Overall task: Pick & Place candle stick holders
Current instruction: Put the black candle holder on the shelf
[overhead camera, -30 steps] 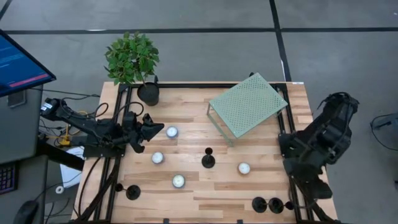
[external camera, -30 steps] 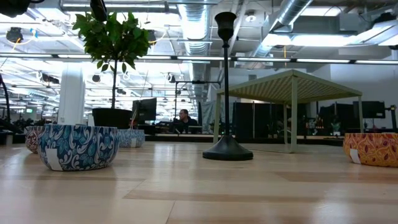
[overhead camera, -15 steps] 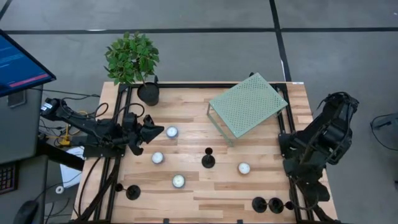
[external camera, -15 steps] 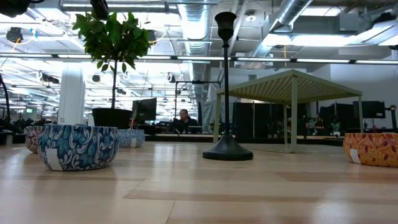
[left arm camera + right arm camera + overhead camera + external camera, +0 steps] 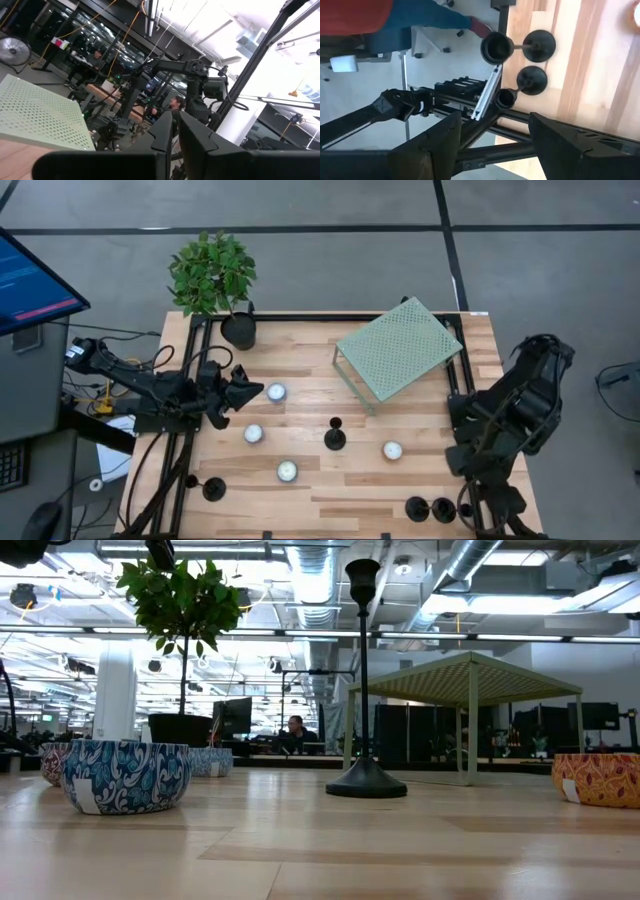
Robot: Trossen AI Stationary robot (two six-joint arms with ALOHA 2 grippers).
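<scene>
Four candle stick holders (image 5: 335, 438) and four tealights (image 5: 287, 471) on the surface (image 5: 300, 510). Right claw (image 5: 492, 132) released above the near-corner pair, seen by the high view and the right wrist view; left claw (image 5: 175, 131) clenched, empty.

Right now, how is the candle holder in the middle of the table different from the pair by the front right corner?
The middle holder stands alone, clear of both arms; the corner pair stand side by side at the table's edge. The open right gripper hangs above the pair; nothing hovers over the middle one. In the right wrist view, the pair's stems differ in height. All are matte black with round disc bases.
</scene>
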